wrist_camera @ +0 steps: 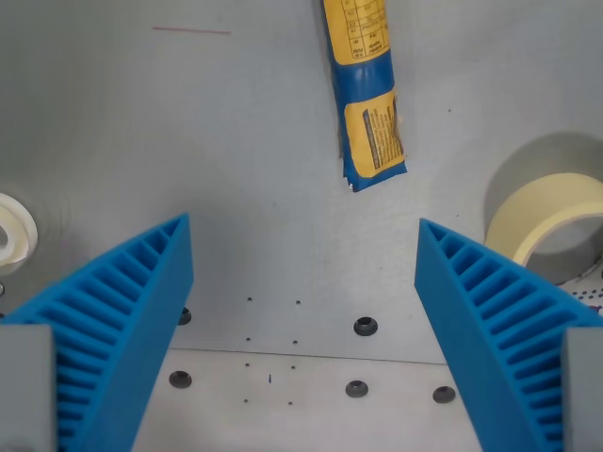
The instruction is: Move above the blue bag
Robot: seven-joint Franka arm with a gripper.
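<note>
Crinkled blue bag (366, 94) beyond ribbed, wide-spread end effector (303, 250) fingers.

The end effector (303, 254), with two blue ribbed plastic fingers (127, 311), is standing spread wide apart, one finger at the wrist view's left, one at its right, holding nothing between them.

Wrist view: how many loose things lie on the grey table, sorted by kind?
Blue and yellow bag: 1
Rolls of tape: 2, a cream roll at the wrist view's right and a white roll at its left edge
Total: 3
</note>
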